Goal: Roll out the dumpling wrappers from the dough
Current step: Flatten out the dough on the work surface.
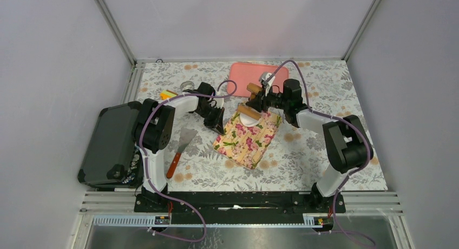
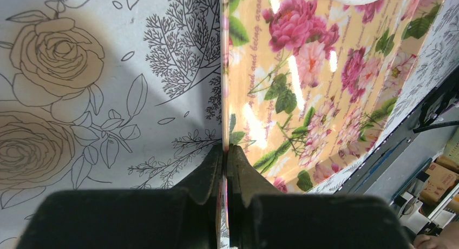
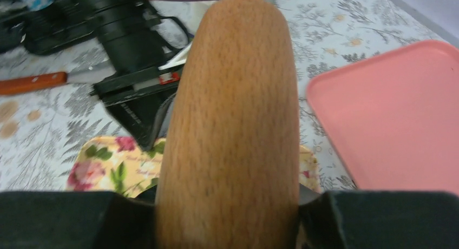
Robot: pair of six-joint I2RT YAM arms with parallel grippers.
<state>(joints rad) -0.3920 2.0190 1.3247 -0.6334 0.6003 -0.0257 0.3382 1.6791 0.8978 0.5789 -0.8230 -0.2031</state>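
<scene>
The floral cutting board (image 1: 246,143) lies mid-table, its left edge pinched between the closed jaws of the left gripper (image 2: 225,149). The right gripper (image 3: 227,205) is clamped around the wooden rolling pin (image 3: 230,97), whose long axis points away from that wrist toward the left arm, across the board's far end. The dough (image 1: 249,119), a small white lump, sits on that far end just on the pin's near side. The right arm is nearer, so it is probably the one to roll.

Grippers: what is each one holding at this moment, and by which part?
The left gripper pinches the floral mat by its edge. The right gripper clamps the rolling pin by the handle between its two wooden rollers, a finger on each side.
</scene>
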